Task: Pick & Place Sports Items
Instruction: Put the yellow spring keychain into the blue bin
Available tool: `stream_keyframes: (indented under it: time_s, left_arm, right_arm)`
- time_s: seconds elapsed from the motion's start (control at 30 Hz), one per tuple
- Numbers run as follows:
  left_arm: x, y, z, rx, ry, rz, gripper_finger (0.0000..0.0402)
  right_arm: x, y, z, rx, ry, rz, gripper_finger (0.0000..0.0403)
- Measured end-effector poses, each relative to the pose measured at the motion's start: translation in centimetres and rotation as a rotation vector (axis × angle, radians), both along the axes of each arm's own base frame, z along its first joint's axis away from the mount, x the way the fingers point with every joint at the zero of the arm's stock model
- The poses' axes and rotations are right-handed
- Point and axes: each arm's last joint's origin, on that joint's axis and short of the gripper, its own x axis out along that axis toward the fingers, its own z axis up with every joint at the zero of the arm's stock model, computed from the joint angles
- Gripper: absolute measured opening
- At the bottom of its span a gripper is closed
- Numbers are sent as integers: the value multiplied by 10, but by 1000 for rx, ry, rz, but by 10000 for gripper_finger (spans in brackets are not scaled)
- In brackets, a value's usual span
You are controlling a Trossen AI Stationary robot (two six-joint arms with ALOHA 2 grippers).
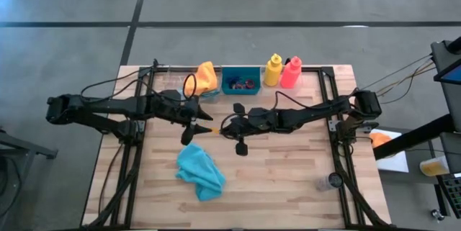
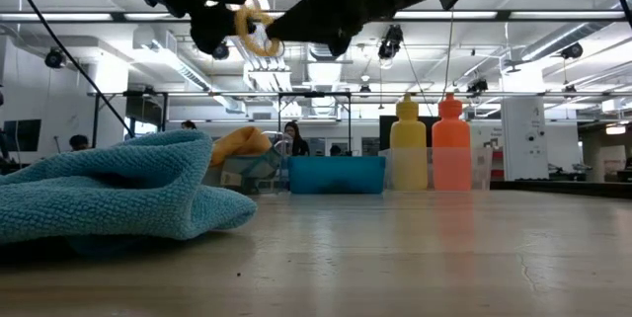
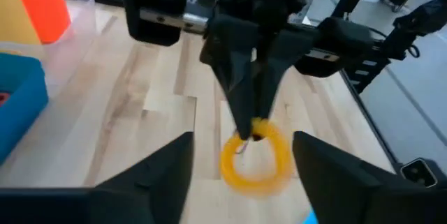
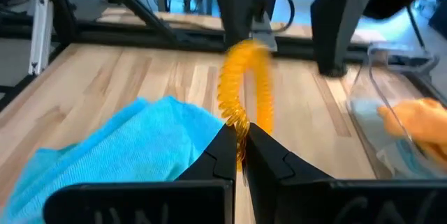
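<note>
Pinching the orange ring (image 4: pixel 244 88) shut, right hand (image 4: pixel 240 155) hovers above the bare table; left hand (image 3: pixel 241 172) open around the ring, not gripping.

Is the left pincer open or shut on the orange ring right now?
Open. The left pincer has its fingers spread on either side of the orange ring without touching it; the right pincer pinches the ring's rim.

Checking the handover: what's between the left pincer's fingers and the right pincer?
The orange ring, pinched by the shut right pincer, hangs between the open left pincer fingers, seen in the left wrist view.
</note>
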Motion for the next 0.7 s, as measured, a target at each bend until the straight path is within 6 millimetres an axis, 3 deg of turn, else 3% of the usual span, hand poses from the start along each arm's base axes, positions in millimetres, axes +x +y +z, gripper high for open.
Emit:
stream_keyframes:
  time_s: [0.13,0.27,0.37,0.5,0.7]
  left_arm:
    - [-1,1,0,22,5,31,294]
    - [-3,3,-1,56,32,91,341]
    - [-6,5,0,133,32,132,371]
    - [-11,8,4,235,34,188,397]
    - [-25,11,7,364,83,256,378]
  right_arm:
    - [-5,-11,-7,23,104,-53,13]
    - [-16,-39,-8,-41,240,-290,12]
    - [-25,-70,1,-109,323,-488,12]
    - [-34,-118,16,-85,379,-607,12]
    - [-52,-186,4,72,418,-635,12]
